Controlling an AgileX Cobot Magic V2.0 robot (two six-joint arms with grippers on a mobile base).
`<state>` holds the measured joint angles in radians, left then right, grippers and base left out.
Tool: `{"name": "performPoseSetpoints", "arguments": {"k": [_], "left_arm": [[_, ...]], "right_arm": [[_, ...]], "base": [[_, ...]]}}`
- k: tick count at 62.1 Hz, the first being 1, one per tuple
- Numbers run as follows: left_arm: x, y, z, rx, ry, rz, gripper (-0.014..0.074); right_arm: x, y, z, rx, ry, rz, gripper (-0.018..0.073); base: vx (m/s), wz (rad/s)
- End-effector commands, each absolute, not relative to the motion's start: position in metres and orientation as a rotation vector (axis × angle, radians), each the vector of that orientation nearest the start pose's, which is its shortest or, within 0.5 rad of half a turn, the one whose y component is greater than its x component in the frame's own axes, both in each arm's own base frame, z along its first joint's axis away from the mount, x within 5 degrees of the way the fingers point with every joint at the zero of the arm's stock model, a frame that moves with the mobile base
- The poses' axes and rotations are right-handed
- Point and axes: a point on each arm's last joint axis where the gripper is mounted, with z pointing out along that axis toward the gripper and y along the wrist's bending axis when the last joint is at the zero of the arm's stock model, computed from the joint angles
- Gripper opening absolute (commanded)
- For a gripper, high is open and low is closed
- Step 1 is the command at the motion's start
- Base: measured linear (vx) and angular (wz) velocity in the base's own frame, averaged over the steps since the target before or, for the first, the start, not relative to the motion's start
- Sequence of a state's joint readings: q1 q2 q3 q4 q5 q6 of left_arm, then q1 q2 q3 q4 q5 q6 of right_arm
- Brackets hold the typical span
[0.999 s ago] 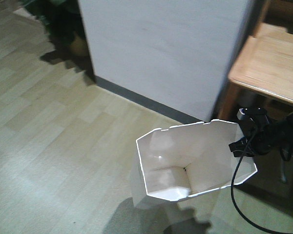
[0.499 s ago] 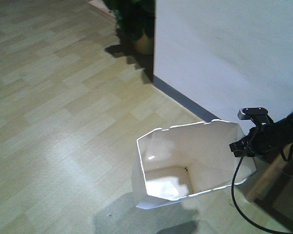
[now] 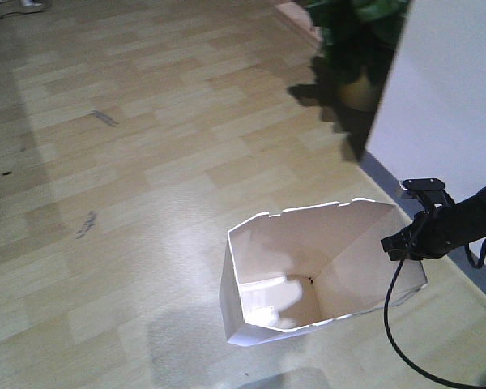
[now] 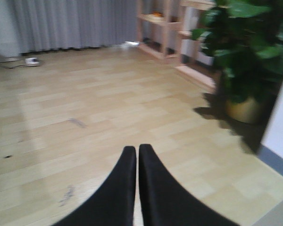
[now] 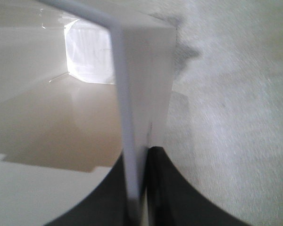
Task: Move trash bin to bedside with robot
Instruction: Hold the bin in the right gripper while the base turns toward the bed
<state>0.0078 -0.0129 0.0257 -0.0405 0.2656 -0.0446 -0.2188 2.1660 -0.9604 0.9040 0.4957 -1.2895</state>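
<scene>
The left pincer (image 4: pixel 137 157) hangs over the pale wood-plank laminate floor (image 3: pixel 105 203). Its two black fingers are pressed together with nothing between them. A few dark scuff marks (image 3: pixel 105 118) lie on the left part of the floor.

Right of the middle, toward the lower edge of the front view, is the white plastic trash bin (image 3: pixel 308 259). It has an angular many-sided rim and a cream inside. Whether its base rests on the floor cannot be told.

At the bin's right rim sits the right pincer (image 3: pixel 402 243), on a thin black arm (image 3: pixel 470 217) reaching in from the right edge. In the right wrist view its fingers are clamped on the bin's thin wall, one inside and one outside. A black cable (image 3: pixel 389 316) loops down beside the bin.

Farther right, a dark green potted plant (image 3: pixel 356 36) stands at the top of the front view. Beside it is a white wall (image 3: pixel 454 105) with grey skirting (image 3: pixel 385 174).
</scene>
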Motion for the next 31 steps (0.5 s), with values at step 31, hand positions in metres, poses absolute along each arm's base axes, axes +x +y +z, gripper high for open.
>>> {"name": "performPoseSetpoints", "arguments": {"k": [31], "left_arm": [[0.0554, -0.0003, 0.1842, -0.080, 1.689, -0.072, -0.0006]], "right_arm": [[0.3378, -0.0298, 0.0674, -0.288, 2.751, 0.625, -0.0005]], "base": [[0.17, 0.57]]}}
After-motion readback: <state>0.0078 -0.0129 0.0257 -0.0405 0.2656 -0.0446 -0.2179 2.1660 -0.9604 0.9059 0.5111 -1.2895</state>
